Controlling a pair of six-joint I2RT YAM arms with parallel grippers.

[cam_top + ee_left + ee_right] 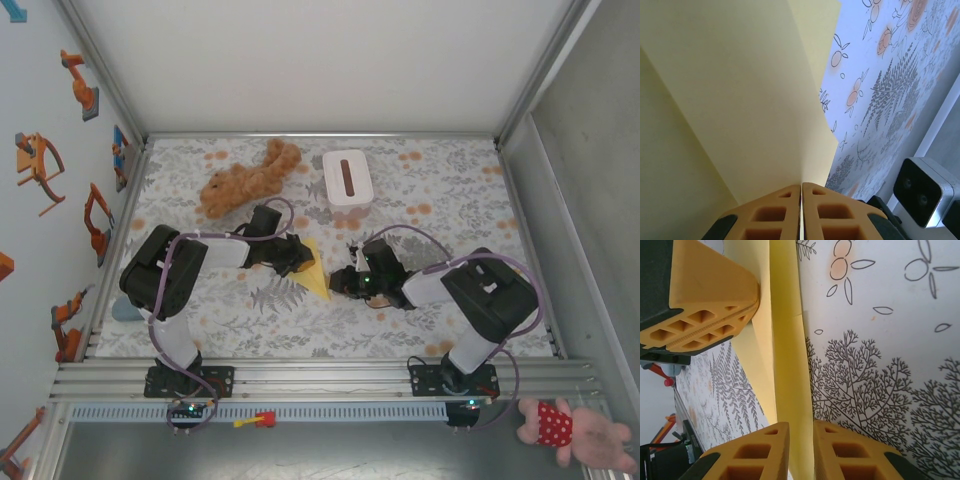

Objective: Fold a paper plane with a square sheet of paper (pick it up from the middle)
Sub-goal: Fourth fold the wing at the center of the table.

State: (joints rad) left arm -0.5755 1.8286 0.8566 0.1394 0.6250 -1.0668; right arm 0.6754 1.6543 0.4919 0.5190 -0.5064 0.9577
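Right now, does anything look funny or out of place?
Yes. A pink spotted plush toy lies off the table, past the front rail by the right arm, away from everything else.

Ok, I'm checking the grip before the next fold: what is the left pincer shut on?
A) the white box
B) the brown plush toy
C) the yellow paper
C: the left pincer is closed tight on the yellow paper, which rises from between its fingers.
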